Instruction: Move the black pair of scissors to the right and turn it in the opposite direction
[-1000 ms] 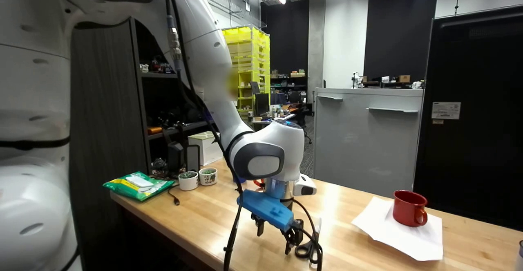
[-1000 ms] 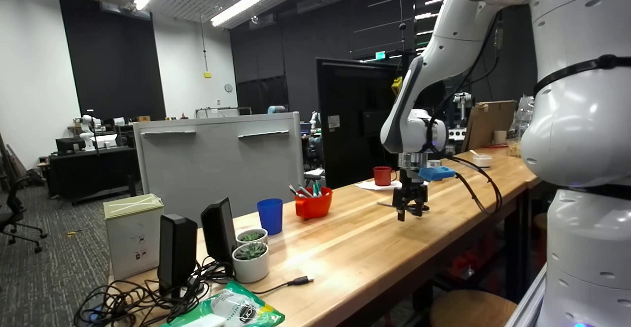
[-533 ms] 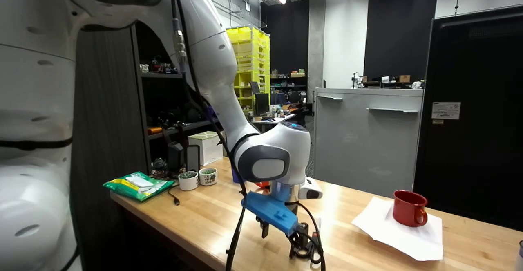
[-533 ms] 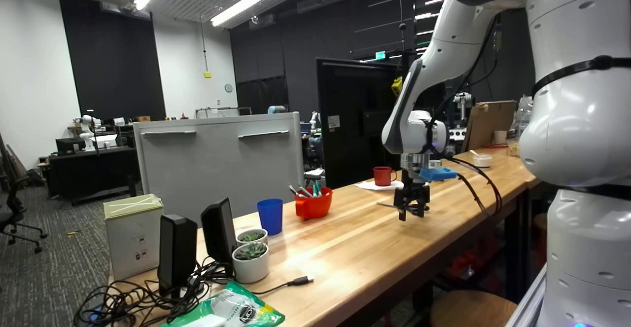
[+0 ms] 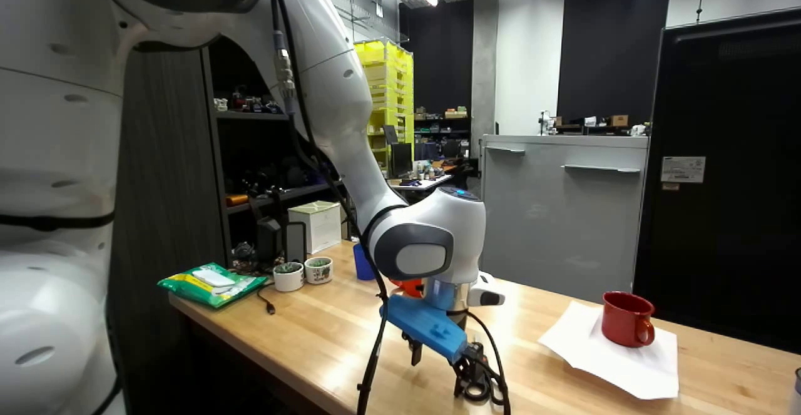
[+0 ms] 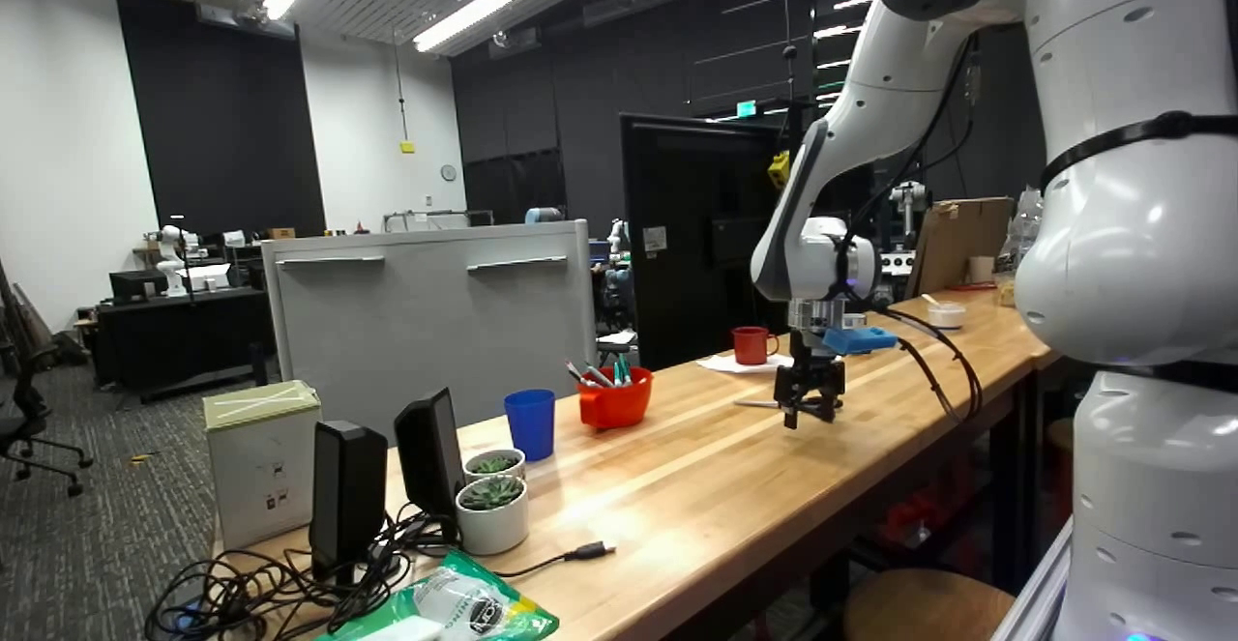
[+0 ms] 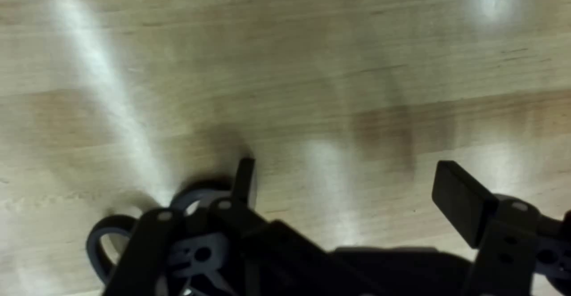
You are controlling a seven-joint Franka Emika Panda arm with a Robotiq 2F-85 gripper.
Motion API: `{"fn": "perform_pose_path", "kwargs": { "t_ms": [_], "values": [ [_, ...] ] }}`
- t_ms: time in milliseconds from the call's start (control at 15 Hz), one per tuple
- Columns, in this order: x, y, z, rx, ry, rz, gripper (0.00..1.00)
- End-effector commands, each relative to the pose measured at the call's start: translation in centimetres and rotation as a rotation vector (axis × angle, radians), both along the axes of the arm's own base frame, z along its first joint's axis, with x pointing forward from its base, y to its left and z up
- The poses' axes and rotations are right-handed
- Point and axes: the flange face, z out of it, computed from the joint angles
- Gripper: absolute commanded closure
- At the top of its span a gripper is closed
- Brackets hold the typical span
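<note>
- Gripper (image 7: 345, 180): spread wide, empty, near scissors (image 7: 94, 242).
- Closing here would likely miss; visible loops (image 7: 184, 198) lie outside its gap.
- Lowering could pin a loop.

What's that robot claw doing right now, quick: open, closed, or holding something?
Gripper: open, holding nothing; the visible handle loops of the black scissors lie just outside its spread jaws.

The mug (image 5: 624, 326) and wooden table (image 6: 677, 496) look glossy, the paper (image 5: 594, 349) matt, the scissors' handles (image 7: 94, 246) smooth plastic
</note>
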Motion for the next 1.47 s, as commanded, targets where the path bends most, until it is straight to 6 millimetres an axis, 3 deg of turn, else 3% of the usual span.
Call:
{"fn": "perform_pose_path", "kwargs": {
  "t_ms": [0, 1400],
  "values": [
    [0.5, -0.7, 0.3, -0.003, -0.014, -0.006, 0.0],
    [1.1, -2.4, 0.0, -0.002, -0.014, -0.041, 0.0]
  ]
}}
